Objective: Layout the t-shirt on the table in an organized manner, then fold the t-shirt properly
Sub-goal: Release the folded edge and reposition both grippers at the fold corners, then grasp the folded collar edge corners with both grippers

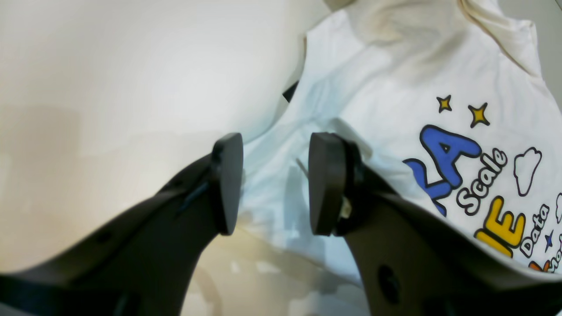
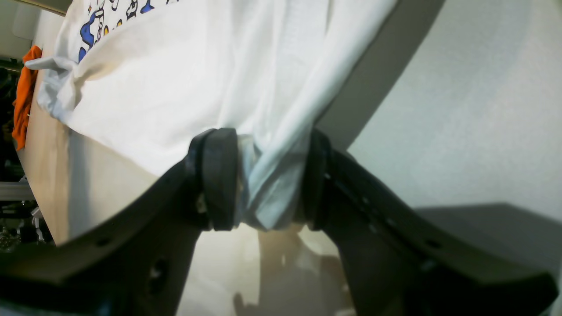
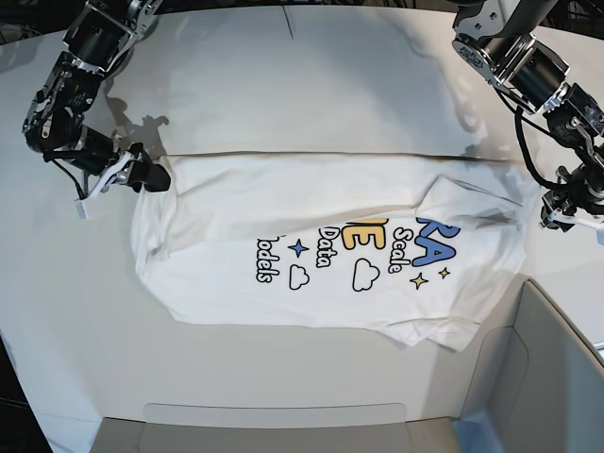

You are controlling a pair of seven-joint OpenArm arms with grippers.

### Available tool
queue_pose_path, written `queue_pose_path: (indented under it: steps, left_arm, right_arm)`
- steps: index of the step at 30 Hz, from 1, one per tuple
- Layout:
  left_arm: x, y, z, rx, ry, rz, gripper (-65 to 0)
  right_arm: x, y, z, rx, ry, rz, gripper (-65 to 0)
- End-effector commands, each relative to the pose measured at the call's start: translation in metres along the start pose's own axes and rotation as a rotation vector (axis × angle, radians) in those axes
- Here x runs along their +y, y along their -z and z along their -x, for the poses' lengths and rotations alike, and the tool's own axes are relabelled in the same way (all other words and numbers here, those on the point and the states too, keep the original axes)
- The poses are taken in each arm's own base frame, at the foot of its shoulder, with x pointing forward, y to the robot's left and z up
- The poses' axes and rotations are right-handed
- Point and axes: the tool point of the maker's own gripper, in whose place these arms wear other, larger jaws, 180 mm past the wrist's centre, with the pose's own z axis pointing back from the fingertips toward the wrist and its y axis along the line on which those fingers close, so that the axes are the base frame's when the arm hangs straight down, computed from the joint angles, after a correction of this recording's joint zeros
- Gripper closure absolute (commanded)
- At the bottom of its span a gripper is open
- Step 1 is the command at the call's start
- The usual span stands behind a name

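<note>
Black fingers [image 2: 219,184] of our right gripper [image 2: 270,186] fill the foreground of the right wrist view, parted around a bunched fold of the t-shirt [image 2: 175,87] at its edge. In the base view, the same gripper [image 3: 151,176] sits at the shirt's corner on that view's left. Our left gripper [image 1: 274,184] stands with its pads [image 1: 322,184] parted; shirt fabric [image 1: 395,109] shows in the gap, and we cannot tell whether the pads touch it. In the base view this gripper [image 3: 557,215] sits just beside the shirt's other end. We see the t-shirt [image 3: 330,250] lying sideways on the table [image 3: 283,94], print side up, with wrinkles near both ends. An orange cloth [image 2: 24,101] shows beyond the table edge.
</note>
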Motion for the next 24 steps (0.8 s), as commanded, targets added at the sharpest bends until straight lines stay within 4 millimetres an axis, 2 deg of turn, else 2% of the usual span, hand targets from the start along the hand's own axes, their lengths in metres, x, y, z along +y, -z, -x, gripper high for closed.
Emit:
queue_pose_path:
  steps: [1, 5, 8, 11, 14, 16, 20, 24]
  left_arm:
    - [-0.002, -0.008, -0.02, -0.056, 0.013, 0.007, -25.9]
    - [-0.001, -0.01, -0.02, -0.048, 0.017, 0.003, -26.1]
    - [0.008, -0.015, -0.029, -0.06, 0.036, -0.017, -31.2]
    - [0.01, -0.009, -0.021, -0.027, 0.129, 0.002, -37.4]
    - [0.016, -0.006, -0.017, 0.006, 0.228, 0.012, -36.7]
    - [0.022, 0.003, -0.001, 0.065, 0.27, 0.031, -36.7]
    - [0.039, 0.022, 0.027, 0.183, 0.199, 0.052, -36.6]
    - [0.05, 0.029, 0.044, 0.25, 0.163, 0.059, -36.6]
  right_arm:
    - [-0.005, 0.005, 0.027, 0.167, -0.045, 0.045, -24.4]
    - [0.006, 0.015, 0.024, 0.19, -0.081, 0.018, -24.4]
    - [0.004, 0.014, 0.024, 0.191, -0.083, 0.022, -24.4]
    - [0.003, 0.013, 0.024, 0.193, -0.083, 0.026, -24.4]
    - [0.002, 0.012, 0.024, 0.194, -0.085, 0.03, -24.4]
    - [-0.001, 0.009, 0.024, 0.199, -0.089, 0.038, -24.4]
    - [-0.002, 0.009, 0.025, 0.202, -0.088, 0.039, -24.4]
    - [-0.002, 0.008, 0.026, 0.203, -0.087, 0.04, -24.4]
